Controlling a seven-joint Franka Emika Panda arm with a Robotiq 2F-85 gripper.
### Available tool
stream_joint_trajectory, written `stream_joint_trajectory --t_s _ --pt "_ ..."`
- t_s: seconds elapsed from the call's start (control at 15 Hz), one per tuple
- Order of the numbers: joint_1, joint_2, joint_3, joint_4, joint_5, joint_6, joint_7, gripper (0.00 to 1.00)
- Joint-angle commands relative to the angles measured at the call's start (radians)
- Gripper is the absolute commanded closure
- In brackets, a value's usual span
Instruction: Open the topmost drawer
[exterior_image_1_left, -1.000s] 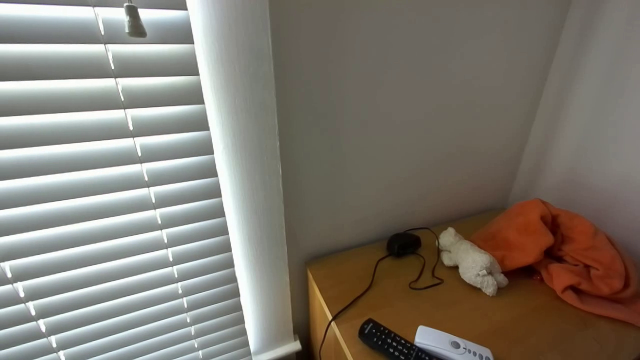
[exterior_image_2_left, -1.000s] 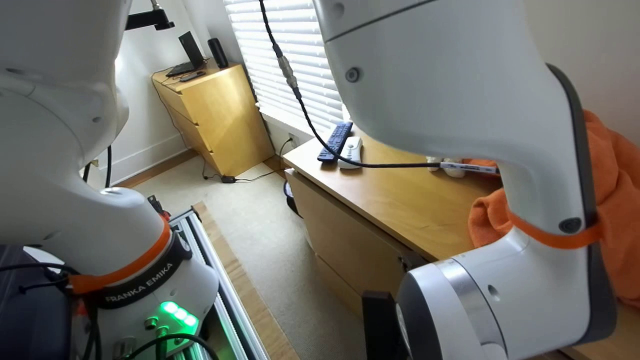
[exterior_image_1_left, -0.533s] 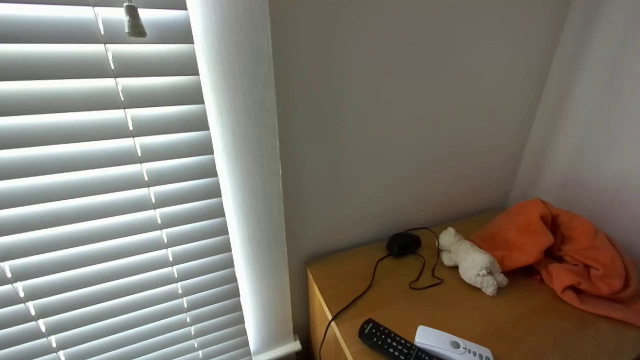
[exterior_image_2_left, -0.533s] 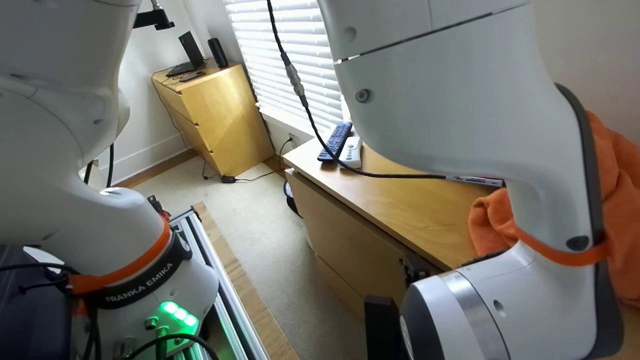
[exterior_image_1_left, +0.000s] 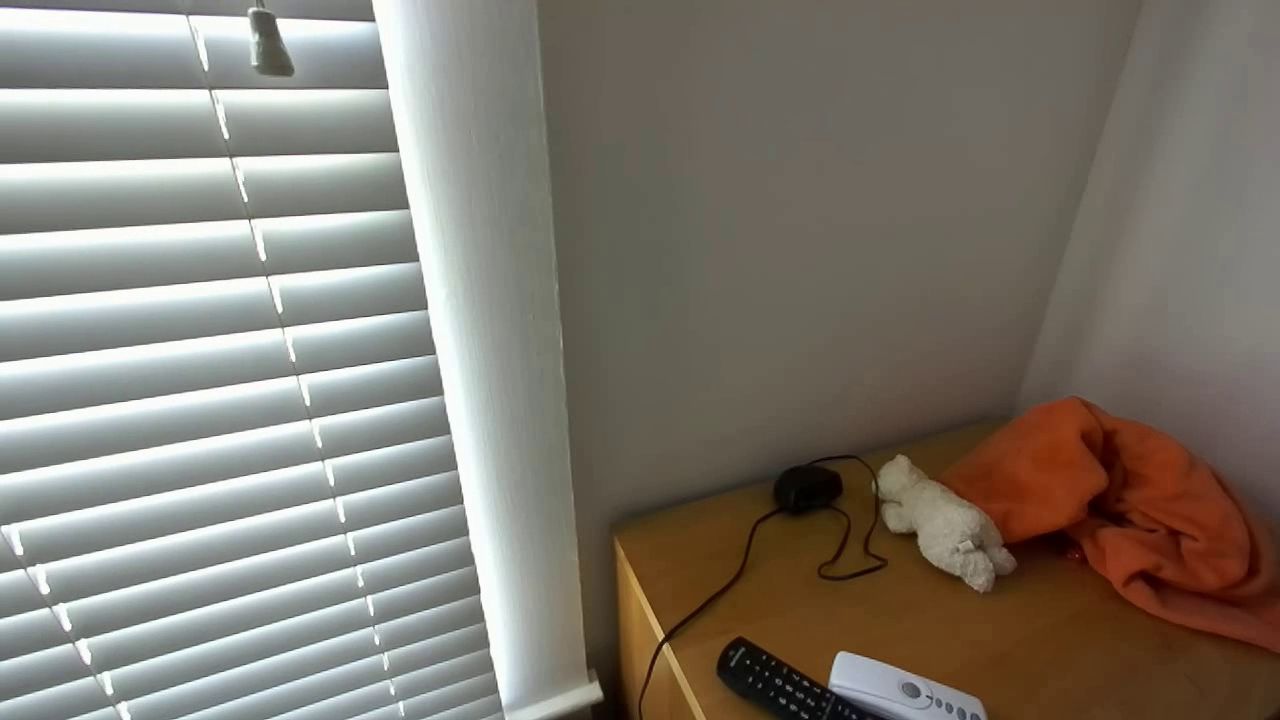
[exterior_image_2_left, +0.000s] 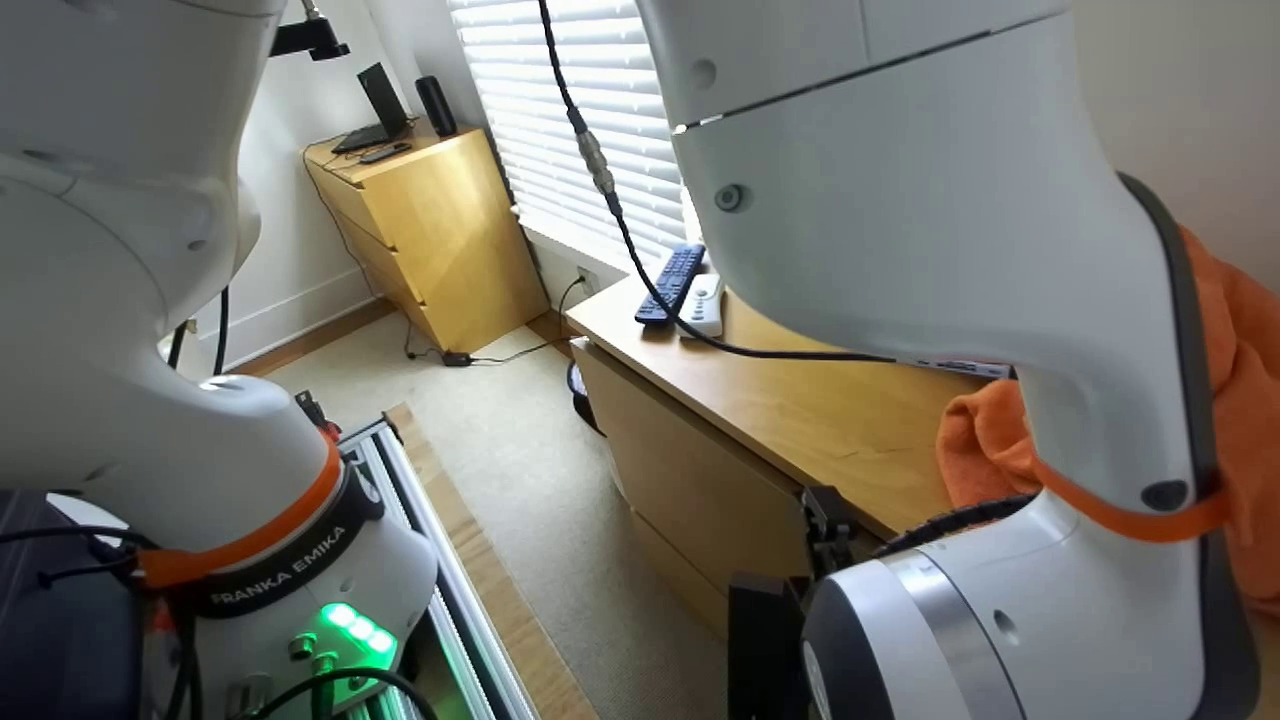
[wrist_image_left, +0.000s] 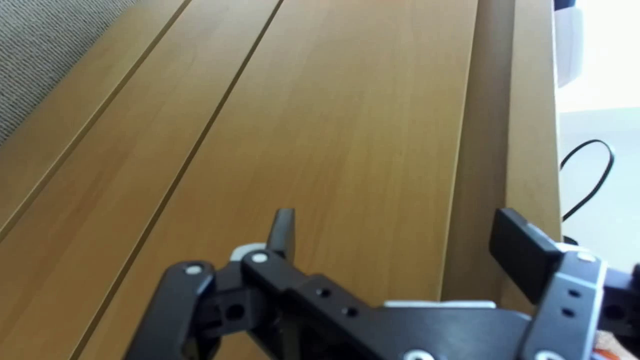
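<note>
1. Your gripper (wrist_image_left: 394, 220) is released: fingers (wrist_image_left: 522, 252) well apart, nothing clamped.
2. Topmost drawer (wrist_image_left: 340, 150): the broad front just under the dresser top (exterior_image_2_left: 790, 400), facing your wrist camera. Looks shut to me, not pulled yet.
3. No handle visible on that front, so the recess (wrist_image_left: 484, 150) above it is probably your grip point. Would explain the wide spread: in the wrist view the fingers sit either side of the drawer's upper edge. Contact? Can't tell.
4. Your arm (exterior_image_2_left: 900, 220) carries the wrist low by the dresser's front, presumably to line up with that edge.
5. Black remote (exterior_image_2_left: 672, 285), white remote (exterior_image_2_left: 703, 303), orange cloth (exterior_image_1_left: 1060, 480) lie on top; shouldn't block the slide.
6. Next, likely: get one finger into the recess, close, pull straight out. Too high and you'd pinch the dresser top instead.
</note>
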Motion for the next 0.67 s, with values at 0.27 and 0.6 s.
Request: stream_joint_trajectory --t_s 0.27,0.6 --pt "-0.068 0.124 -0.012 0.131 -0.01 -0.128 0.086 0.0" --pt "-0.119 0.204 0.001 0.213 0.005 -0.224 0.068 0.0"
